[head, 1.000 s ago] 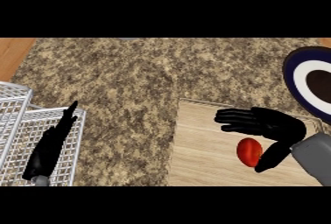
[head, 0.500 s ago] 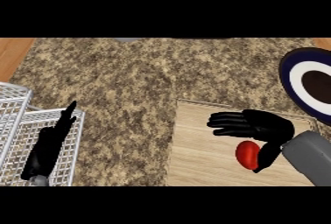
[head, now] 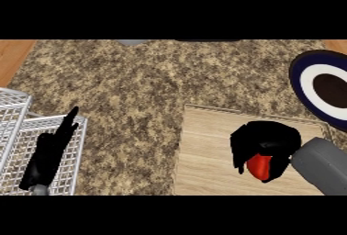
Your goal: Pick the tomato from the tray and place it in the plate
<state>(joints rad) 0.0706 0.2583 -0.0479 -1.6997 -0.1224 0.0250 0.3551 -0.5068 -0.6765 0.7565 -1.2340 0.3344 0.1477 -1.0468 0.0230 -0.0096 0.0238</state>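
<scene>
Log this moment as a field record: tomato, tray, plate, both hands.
tomato: red, over the wooden tray, partly hidden under the right hand
tray: on the speckled counter, lower right
plate: dark-rimmed, at the right edge, beyond the tray, holds no tomato
right hand: fingers curled round the tomato
left hand: open, resting above the wire rack at left
lifted or not: cannot tell

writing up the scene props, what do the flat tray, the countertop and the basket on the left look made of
The pale rectangular tray looks like wood, matt: parallel grain lines show. The brown speckled countertop looks like granite or similar stone: mottled flecks; finish unclear. The white grid rack looks like coated metal wire: thin crossing bars.
</scene>
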